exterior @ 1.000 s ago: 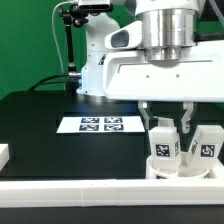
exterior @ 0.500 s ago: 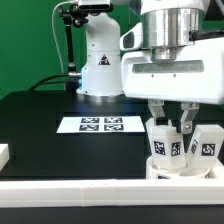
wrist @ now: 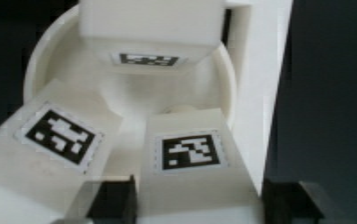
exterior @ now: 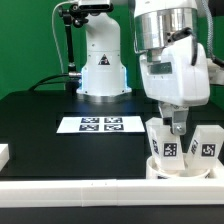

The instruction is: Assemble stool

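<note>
White plastic makes up the stool's parts, gathered near the front edge of the black table (exterior: 40,115) toward the exterior view's right. The round seat (exterior: 160,168) lies flat there with its raised rim up, just behind the long white rail (exterior: 90,191) that runs along the table's front edge. Blocky legs stand in it, each bearing a black-and-white square tag. The gripper (exterior: 178,128) comes down from above, its jaws drawn narrow onto the top of one leg (exterior: 168,146); a second leg (exterior: 208,145) stands just beside it. In the wrist view a third leg (wrist: 150,38) shows beyond the tagged faces of the other two. The marker board (exterior: 99,125) lies flat farther back, apart from the seat.
</note>
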Motion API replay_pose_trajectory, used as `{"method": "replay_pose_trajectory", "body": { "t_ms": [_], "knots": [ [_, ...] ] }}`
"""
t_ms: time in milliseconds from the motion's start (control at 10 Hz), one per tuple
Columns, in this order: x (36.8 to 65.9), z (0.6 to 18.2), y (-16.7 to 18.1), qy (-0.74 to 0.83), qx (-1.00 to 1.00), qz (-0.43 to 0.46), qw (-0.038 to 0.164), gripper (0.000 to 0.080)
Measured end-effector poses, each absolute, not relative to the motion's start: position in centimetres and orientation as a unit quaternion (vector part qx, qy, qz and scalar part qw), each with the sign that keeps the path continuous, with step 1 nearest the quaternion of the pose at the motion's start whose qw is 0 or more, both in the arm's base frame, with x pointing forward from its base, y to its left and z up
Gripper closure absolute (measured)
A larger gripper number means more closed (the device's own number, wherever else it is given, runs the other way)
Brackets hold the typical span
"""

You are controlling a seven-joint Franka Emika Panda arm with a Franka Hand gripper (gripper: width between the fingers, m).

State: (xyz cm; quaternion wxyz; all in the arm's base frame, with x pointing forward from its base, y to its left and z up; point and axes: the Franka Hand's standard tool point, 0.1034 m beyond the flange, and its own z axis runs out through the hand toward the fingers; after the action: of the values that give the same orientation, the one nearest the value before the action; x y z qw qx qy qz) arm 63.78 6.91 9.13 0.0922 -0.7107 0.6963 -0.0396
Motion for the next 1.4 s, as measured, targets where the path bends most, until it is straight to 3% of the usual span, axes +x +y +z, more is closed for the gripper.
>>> {"method": "replay_pose_trajectory", "body": {
  "t_ms": [800, 1200, 1300, 1400],
  "knots": [
    [63.92, 9.08, 6.76, 0.851, -0.509, 0.004, 0.131, 0.0458],
    [63.86, 9.02, 6.73, 0.876, -0.463, 0.014, 0.133, 0.0458],
    [63.87, 9.1, 6.63, 0.872, -0.47, 0.014, 0.133, 0.0273],
    [64.02, 9.45, 6.3, 0.866, -0.481, 0.011, 0.136, 0.0187]
  ]
}}
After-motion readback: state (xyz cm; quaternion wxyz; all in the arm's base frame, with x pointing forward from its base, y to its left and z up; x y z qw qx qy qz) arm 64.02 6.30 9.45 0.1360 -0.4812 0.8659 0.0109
